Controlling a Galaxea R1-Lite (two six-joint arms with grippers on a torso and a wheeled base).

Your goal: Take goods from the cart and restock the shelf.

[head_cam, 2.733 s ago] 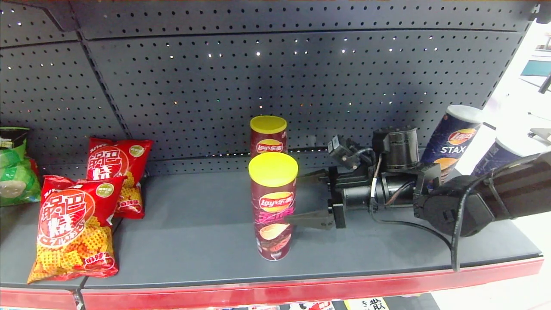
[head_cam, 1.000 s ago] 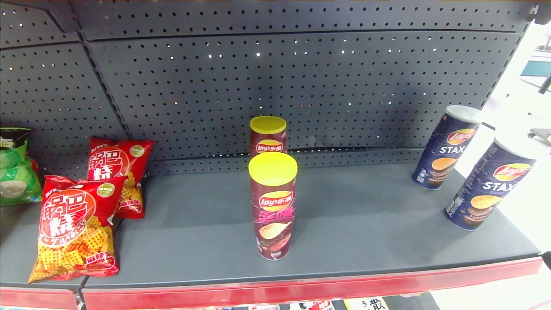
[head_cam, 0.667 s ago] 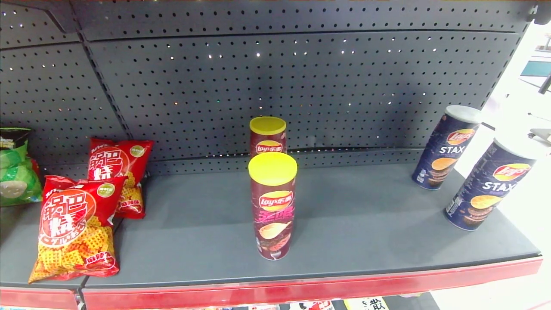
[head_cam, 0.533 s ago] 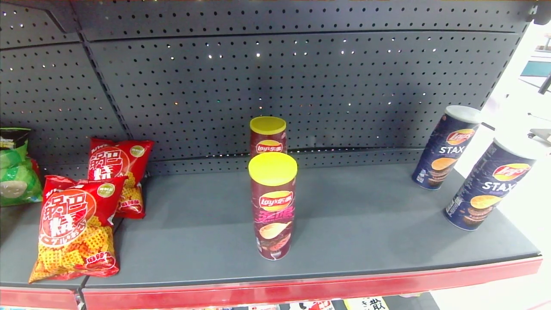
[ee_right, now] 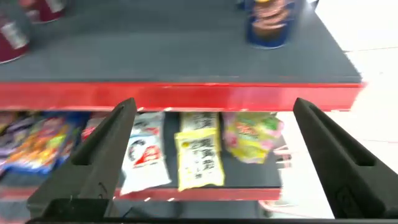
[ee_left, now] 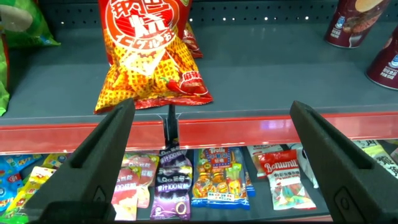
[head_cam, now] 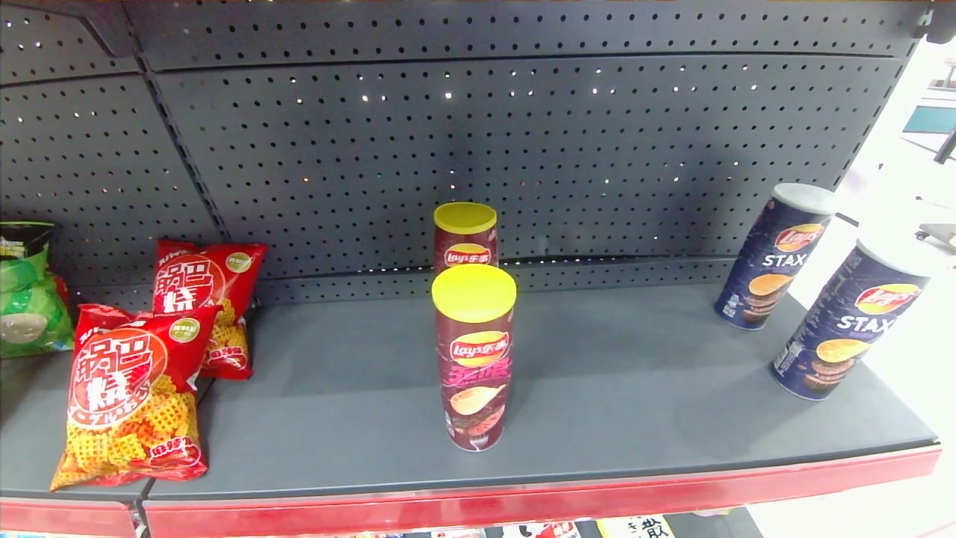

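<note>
On the grey shelf (head_cam: 597,388) a maroon chip can with a yellow lid (head_cam: 473,359) stands upright at the middle front, with a second one (head_cam: 465,235) behind it. Two blue chip cans (head_cam: 769,258) (head_cam: 848,329) stand at the right end. My left gripper (ee_left: 212,107) hangs open and empty below the shelf's red front edge (ee_left: 261,124), facing a red snack bag (ee_left: 149,56). In front of the same red edge (ee_right: 186,96), my right gripper (ee_right: 214,102) is open and empty, below a blue can (ee_right: 270,22).
Two red snack bags (head_cam: 127,396) (head_cam: 205,299) and a green bag (head_cam: 22,299) lie at the shelf's left. A perforated back panel (head_cam: 523,149) closes the rear. Small candy packets (ee_left: 217,180) (ee_right: 199,155) fill the lower shelf. Bare shelf lies either side of the maroon cans.
The right arm, which stood open beside the front maroon can 2.7 s ago, has withdrawn from the shelf. Nothing on the shelf has moved in the last second.
</note>
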